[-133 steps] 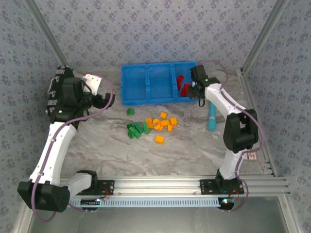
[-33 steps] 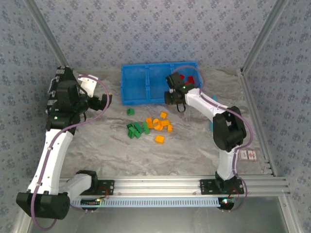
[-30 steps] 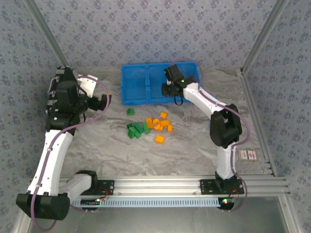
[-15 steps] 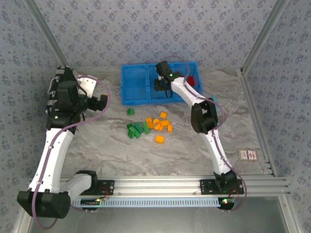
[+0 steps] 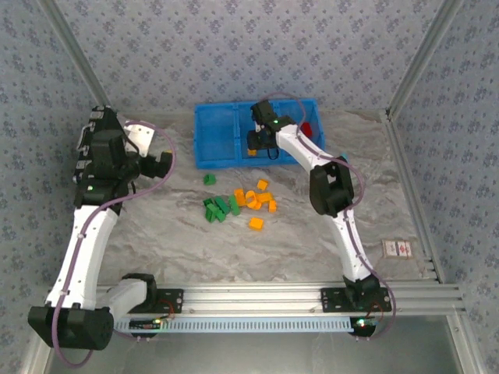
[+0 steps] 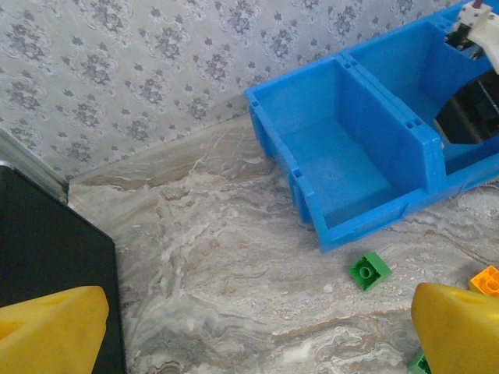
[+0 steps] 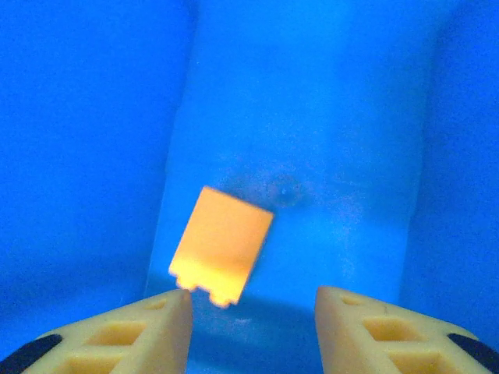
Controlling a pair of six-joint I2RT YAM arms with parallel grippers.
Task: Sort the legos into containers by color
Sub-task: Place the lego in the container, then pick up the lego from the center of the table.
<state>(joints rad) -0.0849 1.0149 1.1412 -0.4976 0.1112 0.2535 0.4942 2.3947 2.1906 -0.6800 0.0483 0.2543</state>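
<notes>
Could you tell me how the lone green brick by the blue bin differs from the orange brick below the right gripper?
The small green plastic brick lies on the marbled table, outside the blue plastic bin; the orange plastic brick is inside a compartment. The green brick shows a stud on top; the orange brick shows a smooth face. Neither is gripped.

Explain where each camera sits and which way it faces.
Top external: above, behind the bases, facing down on the table; left arm and right arm show.
Left wrist: faces the bin across the table; left end effector, open, at the bottom.
Right wrist: looks down into the middle compartment at an orange lego; right end effector below.
Shared by top and left wrist: a lone green lego.
</notes>
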